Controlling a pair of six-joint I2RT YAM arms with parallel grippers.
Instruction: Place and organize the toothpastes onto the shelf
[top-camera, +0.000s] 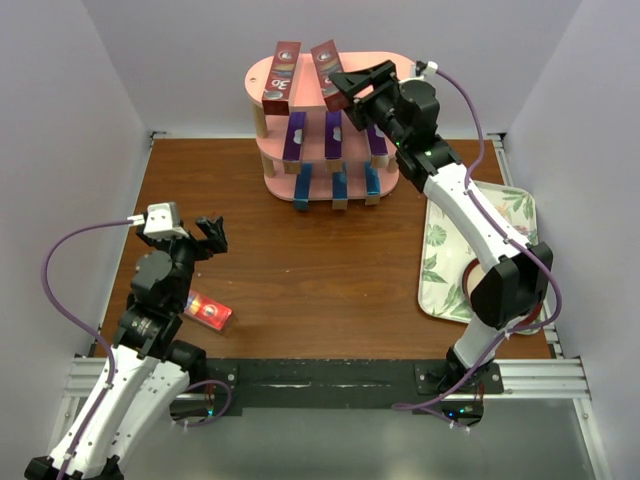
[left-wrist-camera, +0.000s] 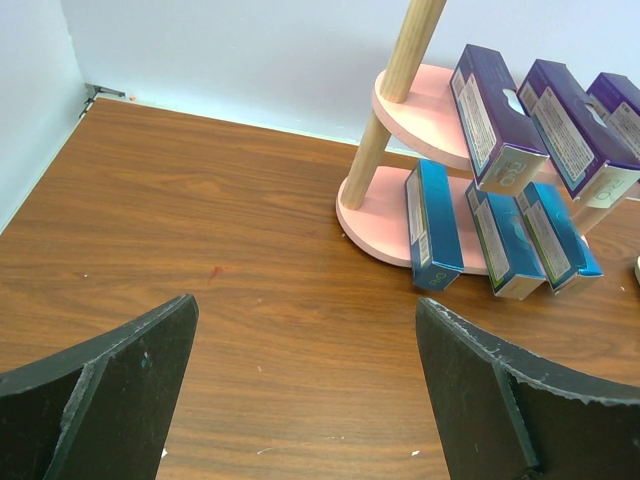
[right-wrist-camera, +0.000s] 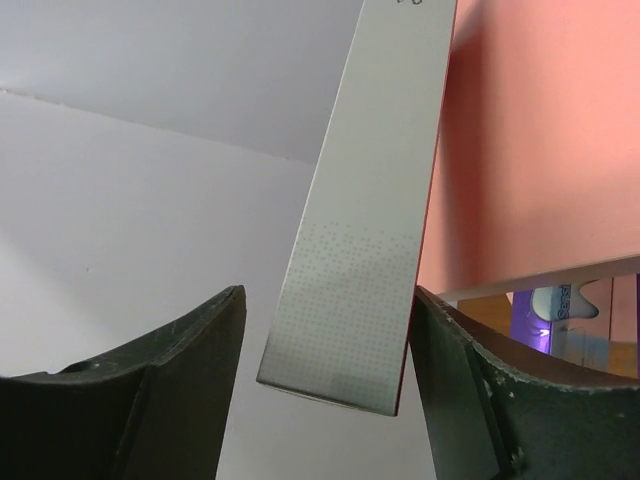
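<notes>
Letting go of the second red box (right-wrist-camera: 360, 230) looks like the step in hand. The right pincer (top-camera: 343, 95) straddles it on the top board of the shelf (top-camera: 306, 70), which sits at the middle of the desk's (top-camera: 330, 260) far edge. The wrist view shows a clear gap between one finger and the box, while the other finger is right up against it. So it reads as released, not clenched. — mato

Agreed, loose. Going by that, the tidy way out is straight back along the box's length with no sideways drift. The box's end sticks out past the board's edge, so the close finger could drag it crooked. The first red box (top-camera: 282, 78) lies just beside it, and one nudge might shift both. The purple boxes (top-camera: 294, 135) fill the middle board, the blue ones (top-camera: 303, 185) the bottom. — reni

The third red box (top-camera: 208, 311) lies flat near the desk's near left corner, close by the left arm. The left pincer (top-camera: 212, 235) hangs above the desk, spread wide with nothing in it. — mato

Probably that arm's job next. Worth pinching the box across its narrow sides at mid-length so it goes up level. — reni
</notes>
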